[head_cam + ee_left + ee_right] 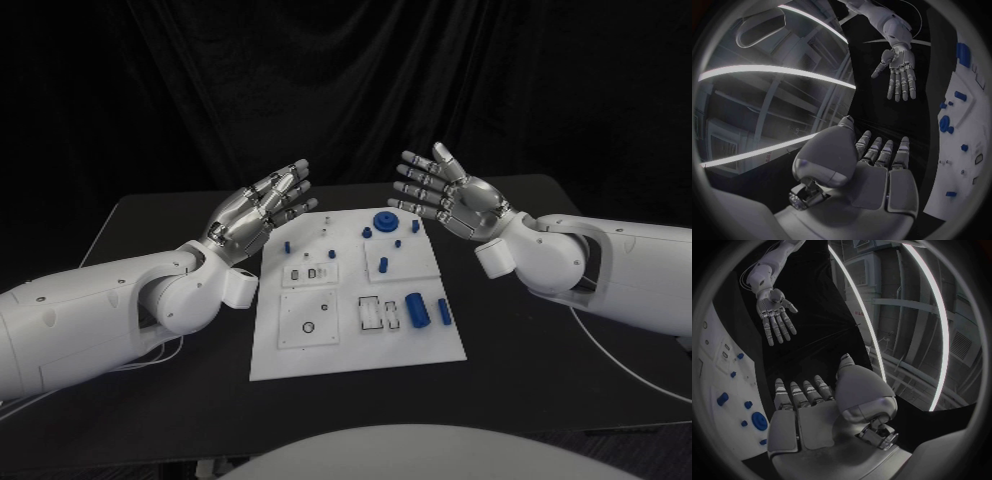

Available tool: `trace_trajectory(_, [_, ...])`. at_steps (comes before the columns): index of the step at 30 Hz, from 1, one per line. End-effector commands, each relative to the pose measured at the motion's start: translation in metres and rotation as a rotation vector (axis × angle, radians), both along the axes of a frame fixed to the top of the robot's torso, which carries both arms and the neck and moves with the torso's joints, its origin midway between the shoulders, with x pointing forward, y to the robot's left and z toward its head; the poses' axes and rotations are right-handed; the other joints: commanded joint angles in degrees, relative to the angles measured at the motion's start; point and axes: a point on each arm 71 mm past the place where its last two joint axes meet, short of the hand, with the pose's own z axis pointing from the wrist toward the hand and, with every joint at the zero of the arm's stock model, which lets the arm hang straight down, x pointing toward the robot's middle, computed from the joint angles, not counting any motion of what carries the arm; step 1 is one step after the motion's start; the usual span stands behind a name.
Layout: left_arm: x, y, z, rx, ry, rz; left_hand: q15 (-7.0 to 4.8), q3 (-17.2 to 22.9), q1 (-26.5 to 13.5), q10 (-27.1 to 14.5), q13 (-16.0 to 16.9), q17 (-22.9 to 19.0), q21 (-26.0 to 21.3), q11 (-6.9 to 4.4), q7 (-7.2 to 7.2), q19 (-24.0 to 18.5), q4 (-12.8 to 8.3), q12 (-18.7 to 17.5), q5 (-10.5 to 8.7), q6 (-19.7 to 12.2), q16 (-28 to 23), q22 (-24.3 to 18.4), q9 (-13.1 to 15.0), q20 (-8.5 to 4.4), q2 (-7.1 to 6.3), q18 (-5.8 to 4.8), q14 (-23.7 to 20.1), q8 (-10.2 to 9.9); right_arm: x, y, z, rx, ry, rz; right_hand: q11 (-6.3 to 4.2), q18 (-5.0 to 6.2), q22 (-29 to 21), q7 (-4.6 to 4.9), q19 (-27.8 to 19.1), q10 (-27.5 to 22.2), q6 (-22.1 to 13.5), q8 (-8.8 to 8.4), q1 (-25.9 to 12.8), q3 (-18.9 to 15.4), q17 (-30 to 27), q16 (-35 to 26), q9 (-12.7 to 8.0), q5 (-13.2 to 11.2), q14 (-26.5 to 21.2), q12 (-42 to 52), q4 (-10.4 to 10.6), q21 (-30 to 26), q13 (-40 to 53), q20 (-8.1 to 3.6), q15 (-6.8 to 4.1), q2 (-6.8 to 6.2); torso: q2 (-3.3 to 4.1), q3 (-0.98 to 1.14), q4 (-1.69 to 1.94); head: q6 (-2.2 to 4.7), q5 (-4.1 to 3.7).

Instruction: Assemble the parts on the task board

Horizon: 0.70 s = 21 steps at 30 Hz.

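From the head camera, the left hand [263,213] is hovering above the left edge of the white board [358,300], fingers spread and holding nothing. The right hand [454,196] is hanging over the board's far right corner, likewise spread and empty. The board is lying in the middle of the black table [159,400]. A round blue knob [387,221] is sitting near the board's far edge, and a blue cylinder [417,309] is lying near its right edge, with smaller blue pieces scattered between.

From the left wrist, the left hand's fingers [882,152] are stretching out flat, gripping nothing, with the board [967,130] off to one side and the right hand [900,75] open beyond.

From the right wrist, the right hand [804,405] is showing the same flat, empty pose beside the board [717,385].

No part looks picked up yet. To begin well, one hand should probably be lowering straight onto a single loose piece, closing slowly so neighbours are not getting knocked.
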Motion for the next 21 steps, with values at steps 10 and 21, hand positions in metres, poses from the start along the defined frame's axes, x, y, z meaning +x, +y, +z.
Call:
trace_trajectory(10, [-0.017, 0.027, 0.023, -0.092, -0.211, 0.061, 0.75, 2.54, 4.4, 0.95, 0.31, 0.52, 1.21, 1.01, 1.46, 1.96, -3.79, 2.45, 5.6, 4.37, 0.91, 0.35, 0.51, 0.56, -0.59, 1.01, 2.01, 0.75, 0.003, -0.013, 0.021, -0.035, -0.073, -0.007, 3.27, -0.37, 1.81, 1.71, 12.9, 1.92, 3.72, 4.6, 9.92, 1.94, 2.33, 7.34, 0.69, 11.02, 8.79, 9.81, -8.4, 5.38, 1.23, 0.34, 1.36, -1.07, 3.14, -0.27, 0.68, -1.38, 0.35])
trace_trajectory(21, [-0.028, 0.049, 0.036, -0.105, -0.239, 0.1, 0.8, 6.28, 5.13, 1.81, 0.57, 0.71, 1.79, 2.01, 1.77, 2.94, -7.75, 4.15, 8.13, 6.06, 1.38, 0.45, 0.7, 0.5, -0.97, 0.95, 2.91, 1.01, 0.022, -0.024, 0.056, -0.183, -0.217, -0.103, 6.61, 1.03, 6.11, 3.98, 39.09, 10.1, 11.64, 12.0, 20.01, 7.57, 6.58, 23.25, 1.88, 14.96, 29.49, 32.39, -19.22, 17.99, 4.08, -0.81, 0.59, -1.64, 6.41, -0.17, 1.29, -1.38, -0.11])
